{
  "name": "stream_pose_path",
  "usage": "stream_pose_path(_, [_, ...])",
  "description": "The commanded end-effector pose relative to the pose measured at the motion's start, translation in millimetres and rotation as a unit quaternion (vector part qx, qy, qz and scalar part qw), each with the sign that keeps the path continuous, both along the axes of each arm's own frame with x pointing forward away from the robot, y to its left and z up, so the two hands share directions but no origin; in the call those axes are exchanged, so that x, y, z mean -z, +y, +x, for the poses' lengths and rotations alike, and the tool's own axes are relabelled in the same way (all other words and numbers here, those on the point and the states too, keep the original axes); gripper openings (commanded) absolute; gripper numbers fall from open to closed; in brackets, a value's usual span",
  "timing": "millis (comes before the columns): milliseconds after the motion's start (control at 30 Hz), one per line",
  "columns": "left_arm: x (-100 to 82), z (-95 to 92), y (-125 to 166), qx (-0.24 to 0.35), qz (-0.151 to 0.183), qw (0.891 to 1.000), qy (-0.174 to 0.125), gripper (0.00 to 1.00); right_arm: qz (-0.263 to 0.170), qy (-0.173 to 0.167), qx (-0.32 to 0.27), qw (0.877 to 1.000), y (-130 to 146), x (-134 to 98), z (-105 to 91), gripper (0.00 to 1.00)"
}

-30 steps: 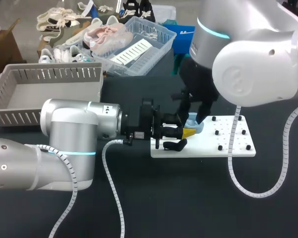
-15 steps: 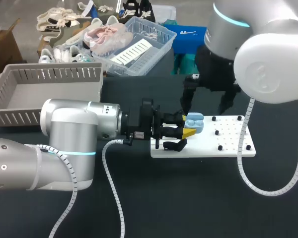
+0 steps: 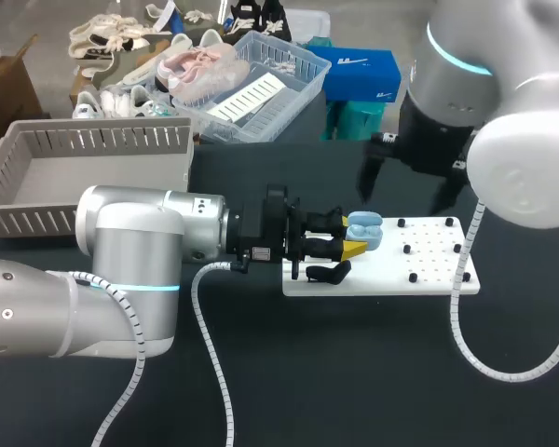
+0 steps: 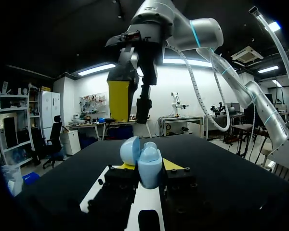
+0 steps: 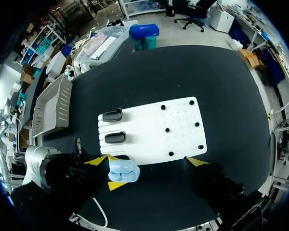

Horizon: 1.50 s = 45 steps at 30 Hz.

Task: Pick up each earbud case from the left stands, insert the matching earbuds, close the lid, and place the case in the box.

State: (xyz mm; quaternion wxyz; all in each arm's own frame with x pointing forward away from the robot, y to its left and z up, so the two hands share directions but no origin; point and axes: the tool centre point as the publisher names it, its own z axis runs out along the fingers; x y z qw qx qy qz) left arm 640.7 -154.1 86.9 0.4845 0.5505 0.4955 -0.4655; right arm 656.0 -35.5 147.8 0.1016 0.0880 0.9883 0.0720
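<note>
A light blue earbud case (image 3: 365, 229) hangs just above the left end of the white board (image 3: 391, 276), lid standing open. My left gripper (image 3: 348, 237) is shut on it from two sides. In the left wrist view the case (image 4: 148, 166) sits between the yellow fingertips (image 4: 174, 165). My right gripper (image 3: 405, 191) hovers above and behind the board with its fingers spread wide and nothing between them. From the right wrist view the case (image 5: 123, 172) lies below, with two black stands (image 5: 114, 126) on the board. The grey box (image 3: 84, 158) stands at the back left.
Several black pegs (image 3: 413, 250) stick up from the right half of the white board. One black stand (image 3: 328, 273) lies just under my left gripper. My left arm's white cable (image 3: 208, 358) trails over the dark tabletop at the front.
My right gripper let go of the case, opened wide and rose away to the back right. The left gripper and the case stayed put.
</note>
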Motion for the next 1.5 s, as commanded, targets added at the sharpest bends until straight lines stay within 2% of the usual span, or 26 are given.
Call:
stream_pose_path(33, [0.7, 0.4, -0.4, 0.000, -0.001, 1.000, -0.001, 0.00, -0.008, 0.002, 0.007, 1.000, 2.1, 11.4, 7.0, 1.00])
stream_pose_path(367, [0.7, 0.4, -0.4, 0.000, -0.001, 1.000, -0.001, 0.00, -0.013, 0.021, 0.011, 1.000, -0.5, 33.7, 18.1, 1.00])
stream_pose_path(967, [0.7, 0.4, -0.4, 0.000, -0.001, 1.000, -0.001, 0.00, -0.018, 0.018, -0.003, 1.000, -10.7, 28.0, -11.7, 1.00])
stream_pose_path(1200, [0.7, 0.4, -0.4, 0.000, -0.001, 1.000, -0.001, 0.00, -0.003, -0.017, 0.028, 0.999, -24.6, 16.7, -10.9, 1.00])
stream_pose_path(1267, [-2.7, 2.2, 3.0, -0.004, -0.001, 1.000, -0.003, 0.00, -0.024, -0.038, 0.027, 0.999, -29.0, 12.8, -13.6, 1.00])
stream_pose_path(1300, [-6.5, 4.3, 7.2, -0.009, -0.002, 1.000, -0.006, 0.00, -0.030, -0.048, 0.012, 0.998, -30.0, 11.3, -17.4, 1.00])
stream_pose_path(1367, [-14.4, 9.1, 17.2, -0.019, -0.001, 1.000, -0.012, 0.00, -0.016, -0.057, -0.016, 0.998, -32.9, 7.5, -24.5, 1.00])
stream_pose_path(1500, [-29.0, 13.7, 37.7, -0.035, 0.001, 0.999, -0.015, 0.00, -0.005, -0.048, -0.057, 0.997, -40.4, 5.4, -33.6, 1.00])
